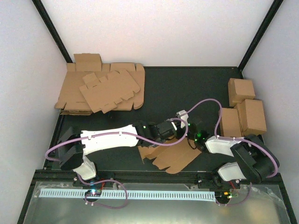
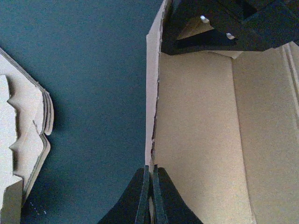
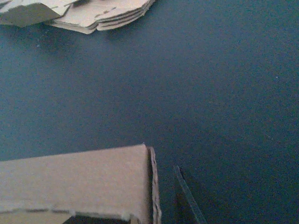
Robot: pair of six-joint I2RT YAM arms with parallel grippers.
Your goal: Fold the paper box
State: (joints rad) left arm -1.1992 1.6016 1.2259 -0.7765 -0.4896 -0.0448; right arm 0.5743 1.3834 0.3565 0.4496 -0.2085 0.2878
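A matte black table (image 1: 187, 88) boxed in by white walls (image 1: 154, 28) sets the scene, w/ a thick heap of brown cardboard blanks (image 1: 100, 88) at upper left of the top view and three closed brown cartons (image 1: 243, 109) at the right edge. At lower centre, just ahead of the arm bases, lies the single brown die-cut cardboard paper box (image 1: 170, 157), mostly flat w/ one side panel lifted. The L gripper (image 2: 150, 175), bottom centre of its wrist view, is pinched tight on that raised panel's edge, apparently to stand it up along the crease. The R gripper (image 1: 190, 138) sits at the far end of the same sheet, touching or just above it, prob. to pin the base while the wall goes up. Its pincer is partly open; only one dark finger (image 3: 187, 200) shows, beside a cardboard corner. Folding looks early-stage, w/ no wall locked yet.
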